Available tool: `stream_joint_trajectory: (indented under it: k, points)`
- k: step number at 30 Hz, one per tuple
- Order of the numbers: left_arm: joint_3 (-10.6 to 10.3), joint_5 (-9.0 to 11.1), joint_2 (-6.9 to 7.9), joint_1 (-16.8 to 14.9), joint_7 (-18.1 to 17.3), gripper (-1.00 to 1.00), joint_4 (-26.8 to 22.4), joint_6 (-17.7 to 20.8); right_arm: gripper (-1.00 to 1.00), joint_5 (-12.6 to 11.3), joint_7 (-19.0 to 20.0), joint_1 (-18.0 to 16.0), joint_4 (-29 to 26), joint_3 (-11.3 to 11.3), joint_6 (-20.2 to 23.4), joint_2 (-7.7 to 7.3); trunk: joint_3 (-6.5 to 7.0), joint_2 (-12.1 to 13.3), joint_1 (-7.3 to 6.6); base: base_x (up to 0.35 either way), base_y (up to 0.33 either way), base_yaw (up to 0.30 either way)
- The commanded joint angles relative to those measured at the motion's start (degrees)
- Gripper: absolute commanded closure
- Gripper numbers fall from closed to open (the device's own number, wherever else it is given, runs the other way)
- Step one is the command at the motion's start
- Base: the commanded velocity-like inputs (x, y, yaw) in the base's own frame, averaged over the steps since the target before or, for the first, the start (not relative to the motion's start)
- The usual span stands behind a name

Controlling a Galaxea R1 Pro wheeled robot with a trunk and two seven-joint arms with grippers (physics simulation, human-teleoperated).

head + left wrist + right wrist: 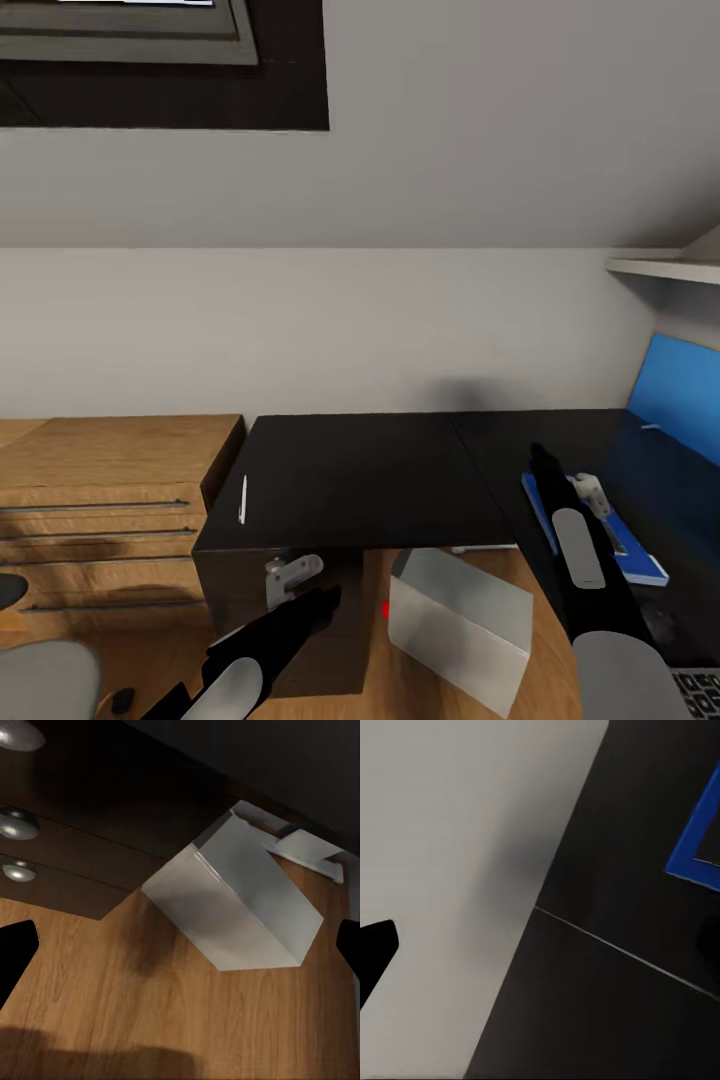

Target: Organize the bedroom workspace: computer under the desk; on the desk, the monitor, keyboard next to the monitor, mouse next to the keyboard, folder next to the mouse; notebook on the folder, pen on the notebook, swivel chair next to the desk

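- Head view: the pen (pixel 243 498) lies near the left edge of the desk (pixel 380 480); the computer (pixel 462 628) stands tilted on the floor under it. The folder (pixel 640 560) lies on the desk beside the right arm.
- Left wrist view: left gripper (pixel 180 956) fingers spread apart over the floor near the computer (pixel 240 907).
- Right wrist view: right gripper (pixel 547 960) jaws apart above the desk (pixel 607 1005), clamping nothing.

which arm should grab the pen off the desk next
Left. The pen lies near the desk's left edge, closer to the left end effector; the right end effector hovers across the desk by the folder.
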Motion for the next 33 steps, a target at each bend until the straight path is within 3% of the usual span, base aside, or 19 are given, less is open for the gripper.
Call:
stream_joint_trajectory:
  k: [1, 12, 18, 26, 30, 31, 33]
  points:
    - [-0.09, 0.15, 0.03, -0.09, 0.34, -1.0, -0.06, 0.2, -1.0, -0.3, -0.2, -0.03, -0.14, -0.15, 0.33, 0.08, 0.12, 0.37, -0.22, 0.0, 0.0, 0.234]
    - [0.43, 0.15, 0.09, -0.09, 0.34, -1.0, 0.18, 0.21, -1.0, -0.3, -0.19, 0.42, -0.32, -0.16, 0.3, 0.13, 2.09, 4.78, -2.64, 0.0, 0.0, 0.241]
    - [2.32, 0.14, 0.18, -0.09, 0.29, -1.0, 0.39, 0.28, -1.0, -0.35, 0.34, 1.43, -2.42, -0.09, 0.36, 0.27, 3.17, 7.19, -3.96, 0.0, 0.0, 0.076]
    - [4.28, 0.15, 0.27, -0.09, 0.27, -1.0, 0.46, 0.39, -1.0, -0.28, 5.63, 8.67, -9.13, 0.05, 0.64, 0.78, 4.6, 10.4, -5.72, 0.0, 0.0, 0.012]
    - [4.4, 0.13, 0.28, -0.09, 0.32, -1.0, 0.46, 0.42, -1.0, -0.32, 7.22, 9.86, -10.05, 0.33, 1.24, 0.84, 5.32, 12.0, -6.59, 0.0, 0.0, 0.002]
    - [4.46, 0.08, 0.32, -0.09, 0.35, -1.0, 0.47, 0.45, -1.0, 0.24, 7.61, 10.48, -11.5, 4.23, 5.6, 0.53, 5.5, 12.4, -6.81, 0.0, 0.0, 0.0]
    - [4.46, 0.06, 0.34, -0.09, 0.35, -1.0, 0.47, 0.45, -1.0, 1.41, 6.97, 10.55, -12.38, 6.14, 8.3, -0.04, 5.86, 13.21, -7.25, 0.0, 0.0, 0.0]
